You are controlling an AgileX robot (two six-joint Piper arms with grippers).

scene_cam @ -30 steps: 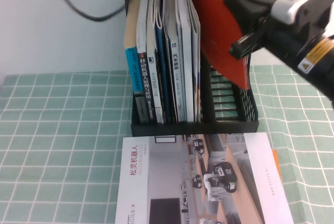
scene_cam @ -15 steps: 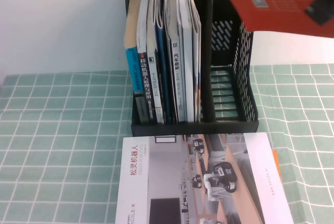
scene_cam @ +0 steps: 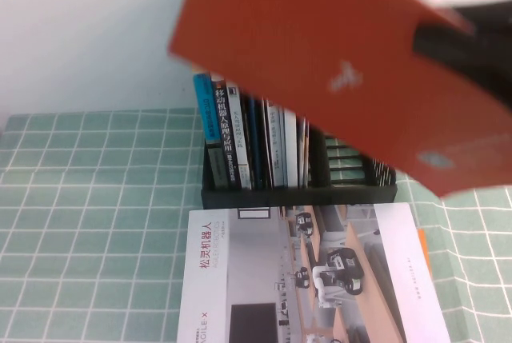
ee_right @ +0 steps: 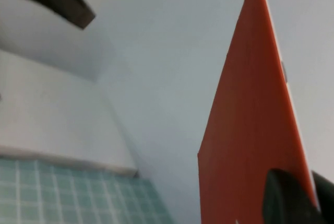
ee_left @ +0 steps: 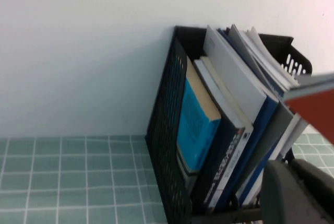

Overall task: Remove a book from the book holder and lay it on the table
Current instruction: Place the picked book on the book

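A grey-and-white magazine [scene_cam: 312, 279] is lying flat on the tabletop [scene_cam: 80, 199], its robot photos and Chinese title facing up. Behind it, thick blue-spined books [scene_cam: 210, 115] are standing upright beside thinner magazines [scene_cam: 280, 147], and a white wall [scene_cam: 80, 31] is filling the background.

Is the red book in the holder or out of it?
Out: the red book hangs in the air above the holder, held by the right gripper. Left gripper is moving beside the holder.

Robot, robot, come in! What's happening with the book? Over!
Right gripper shut on red book, high over book holder. Left gripper beside holder. Magazine lies on table below.
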